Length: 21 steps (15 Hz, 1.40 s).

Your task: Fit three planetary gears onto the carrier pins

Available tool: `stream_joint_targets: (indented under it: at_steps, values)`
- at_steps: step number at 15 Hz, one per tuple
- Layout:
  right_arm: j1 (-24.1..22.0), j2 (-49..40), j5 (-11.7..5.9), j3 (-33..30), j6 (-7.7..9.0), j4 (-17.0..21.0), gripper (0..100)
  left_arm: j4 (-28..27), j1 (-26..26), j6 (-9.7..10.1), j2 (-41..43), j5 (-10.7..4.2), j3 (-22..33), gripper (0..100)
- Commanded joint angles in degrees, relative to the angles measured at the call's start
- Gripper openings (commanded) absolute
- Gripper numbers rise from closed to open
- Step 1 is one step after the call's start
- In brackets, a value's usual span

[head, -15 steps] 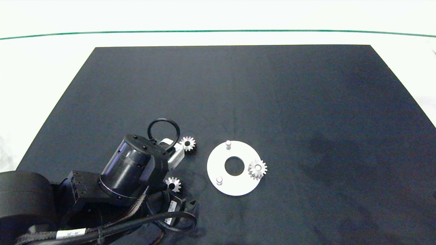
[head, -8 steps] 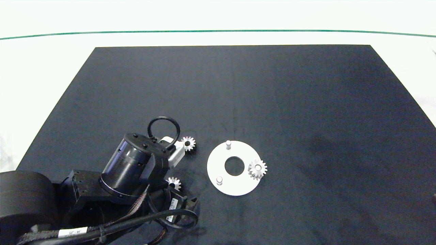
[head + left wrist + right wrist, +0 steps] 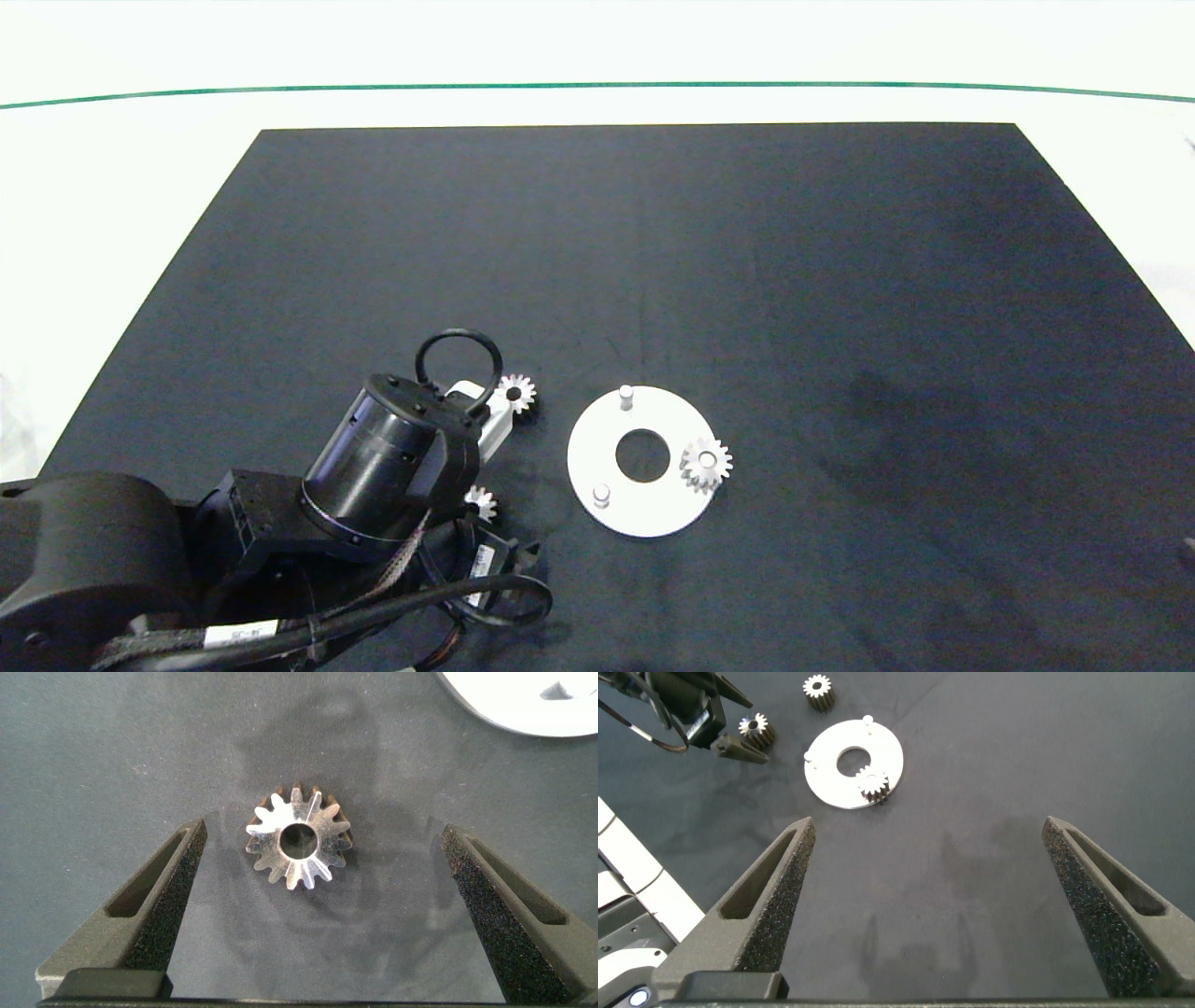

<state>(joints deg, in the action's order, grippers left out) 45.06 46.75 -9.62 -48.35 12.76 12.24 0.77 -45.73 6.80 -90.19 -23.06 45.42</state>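
One planetary gear [image 3: 706,465] sat on a carrier pin of the white disc [image 3: 597,450], my left claw [image 3: 322,905] spread wide around a loose gear [image 3: 299,841] on the desk, right claw [image 3: 929,905] open, well apart.

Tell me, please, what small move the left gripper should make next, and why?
Probably lower and close. The left gripper is open, its fingers on either side of a loose gear lying flat on the black mat, not touching it. Only one gear sits on the white disc; two pins are bare.
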Motion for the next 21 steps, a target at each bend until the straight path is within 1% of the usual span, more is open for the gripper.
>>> stream_joint_targets:
  at_steps: [1, 4, 21]
  values:
    - [0.03, 0.09, -0.05, 0.1, 0.07, 0.07, 100, 0.64, -0.06, 0.05, -0.52, -0.23, -0.33, 100]
    - [0.03, 0.18, -0.05, 0.36, 0.16, 0.07, 100, 0.64, -0.15, -0.03, -0.43, -0.23, -0.42, 99]
    - [-0.06, 0.18, -0.05, 0.36, 0.16, -0.02, 100, 0.73, -0.86, 0.05, -0.96, -0.31, -0.69, 65]
